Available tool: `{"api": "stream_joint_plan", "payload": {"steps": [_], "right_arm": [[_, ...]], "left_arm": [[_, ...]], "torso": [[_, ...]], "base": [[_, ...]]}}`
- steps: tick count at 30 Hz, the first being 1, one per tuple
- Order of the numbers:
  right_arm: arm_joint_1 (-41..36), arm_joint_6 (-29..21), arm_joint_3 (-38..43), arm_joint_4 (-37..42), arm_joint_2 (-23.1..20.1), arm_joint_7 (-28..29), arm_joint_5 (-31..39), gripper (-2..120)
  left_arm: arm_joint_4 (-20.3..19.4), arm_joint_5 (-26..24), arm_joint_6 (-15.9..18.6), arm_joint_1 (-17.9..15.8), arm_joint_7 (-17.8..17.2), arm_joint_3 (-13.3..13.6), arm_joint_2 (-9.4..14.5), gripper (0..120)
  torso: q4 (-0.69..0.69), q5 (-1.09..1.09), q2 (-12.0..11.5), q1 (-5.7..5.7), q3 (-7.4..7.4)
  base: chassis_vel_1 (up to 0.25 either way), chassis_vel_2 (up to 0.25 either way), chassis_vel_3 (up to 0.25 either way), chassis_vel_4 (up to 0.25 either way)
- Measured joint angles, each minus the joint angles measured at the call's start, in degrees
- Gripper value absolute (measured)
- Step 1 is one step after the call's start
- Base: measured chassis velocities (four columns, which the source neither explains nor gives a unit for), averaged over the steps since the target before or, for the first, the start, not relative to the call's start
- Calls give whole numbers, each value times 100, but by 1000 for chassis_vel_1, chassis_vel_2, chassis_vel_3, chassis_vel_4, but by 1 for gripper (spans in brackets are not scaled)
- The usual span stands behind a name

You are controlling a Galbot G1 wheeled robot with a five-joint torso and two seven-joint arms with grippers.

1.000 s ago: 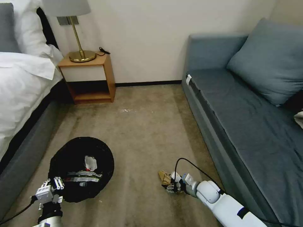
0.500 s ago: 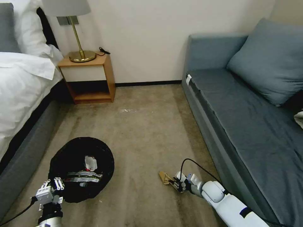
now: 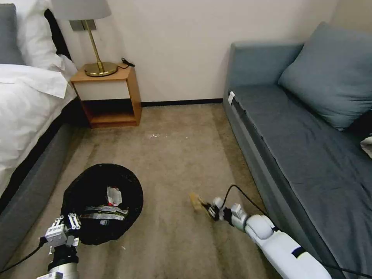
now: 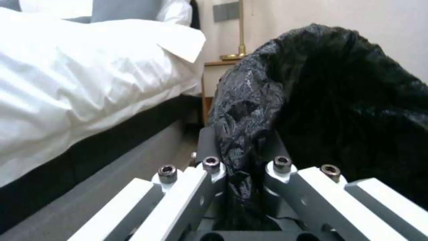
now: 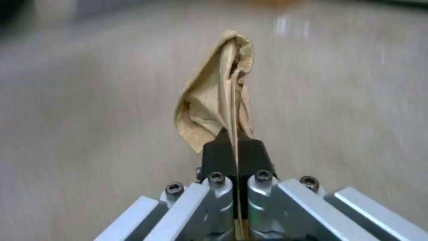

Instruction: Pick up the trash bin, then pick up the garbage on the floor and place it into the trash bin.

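Trash bin (image 3: 102, 203), lined with a black bag (image 4: 312, 100), hangs low over the carpet (image 3: 174, 155) beside the bed (image 3: 27, 112). The left claw (image 3: 64, 228) grips it, clenched on a fold of the bag at the rim nearest the robot. Inside the bin lie a whitish wrapper with a small red patch and a silver-white striped wrapper (image 3: 104, 211). To the right, near the sofa (image 3: 302, 147), the right claw (image 3: 209, 209) is clenched on a tan paper wad (image 5: 218, 103), which sticks out ahead of the closed tips just above the carpet. A bedside cabinet (image 3: 106, 93) with a lamp (image 3: 91, 38) stands against the far wall.
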Motion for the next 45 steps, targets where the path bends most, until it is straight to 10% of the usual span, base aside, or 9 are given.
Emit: {"api": "stream_joint_plan", "payload": {"steps": [13,36,45], "right_arm": [[791,4,-1988,1968,878,1957,2339,0],[637,243,-2739,1278,1223,2168,1209,0],[464,276,-2705,1334,1154,2200,945,34]], "left_arm": [[109,-57,124,-127,-17,122,-73,5],[3,-402,248,-121,183,260,-93,5],[112,-435,240,-163,188,235,-77,5]], "torso": [[2,-1,0,-1,0],[0,0,0,0,0],[0,0,0,0,0]], "base": [[0,0,0,0],[0,0,0,0],[0,0,0,0]]}}
